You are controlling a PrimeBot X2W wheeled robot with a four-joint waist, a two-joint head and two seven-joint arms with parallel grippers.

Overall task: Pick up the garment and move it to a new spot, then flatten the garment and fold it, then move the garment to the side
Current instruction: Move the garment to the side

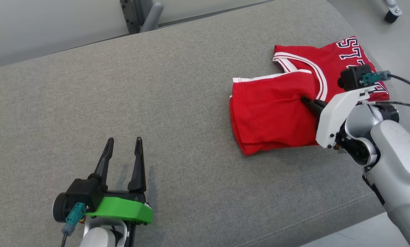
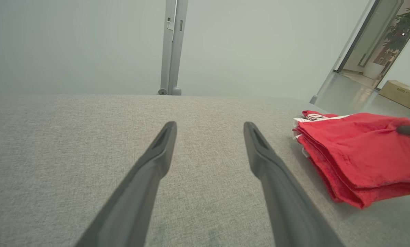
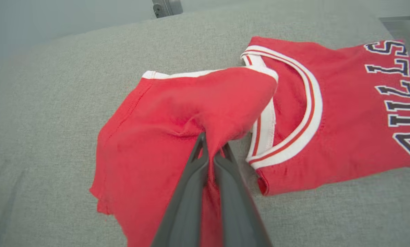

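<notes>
Status: garment [image 1: 270, 116] is a red jersey, on the right side of the grey fabric surface [image 1: 177, 103] and close to its right edge in the head view. It's partly folded. The left part is doubled over in stacked layers (the left wrist view shows the layer edges side-on), and the right part lies flat.

Neck trim [image 3: 311, 113] is white with a red stripe, facing up. Dark lettering [image 3: 402, 103] with white outlines runs along the far right of the jersey and reads BULLS in the right wrist view.

Right tool [image 3: 213, 144]: fingers pressed nearly together, pinching a bunch of red cloth at the inner edge of the doubled part, just beside the neck trim. The cloth humps up over the fingertips there. The pale forearm comes in from the lower right of the head view.

Left tool [image 1: 124, 140]: fingers spread, nothing between them. It sits low over bare surface at lower left, well apart from the garment. I can't tell whether the tips touch the fabric.

Background: a grey metal post [image 2: 172, 48] stands behind the far edge of the surface. A cardboard box [image 2: 400, 94] sits on the floor by a doorway at the upper right of the left wrist view.
</notes>
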